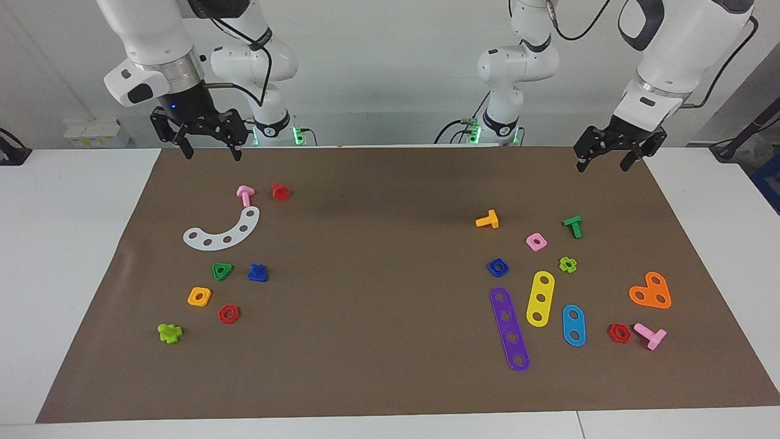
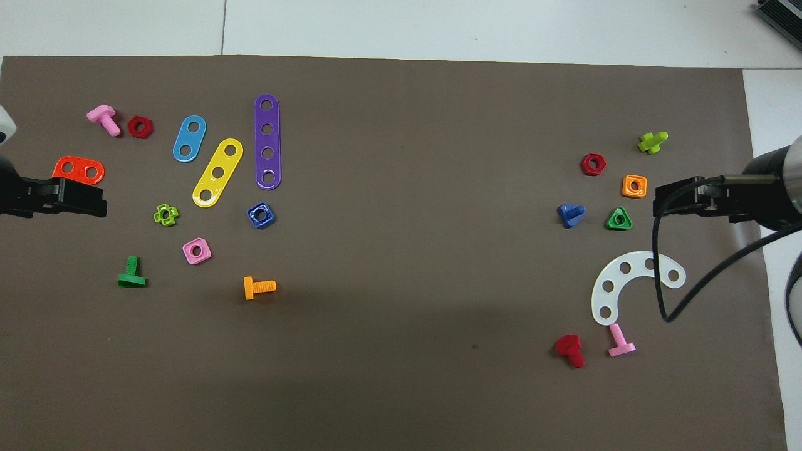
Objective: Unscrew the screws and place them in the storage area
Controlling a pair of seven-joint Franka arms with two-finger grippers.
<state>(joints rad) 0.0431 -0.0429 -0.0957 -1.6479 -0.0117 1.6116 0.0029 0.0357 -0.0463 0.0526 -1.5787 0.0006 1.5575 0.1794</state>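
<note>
1. My right gripper [image 1: 208, 146] hangs spread and empty over the mat's robot-side edge, near the orange square plastic nut.
2. My left gripper [image 1: 602, 157], also spread and empty, waits over the opposite corner.
3. The dark blue triangular-headed plastic bolt [image 1: 258, 272] lies loose beside the green triangular nut [image 1: 222, 271]; its dark blue holed nut [image 1: 498, 267] sits well apart, seemingly already unscrewed.
4. The brown paper mat [image 1: 378, 256] offers open room mid-table.

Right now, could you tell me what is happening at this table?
Nothing is being handled. Both arms wait with open, empty end effectors, the left end effector and right end effector raised over their ends of the brown mat. The blue bolt lies beside the green triangular nut; the blue nut lies toward the left arm's end.
</note>
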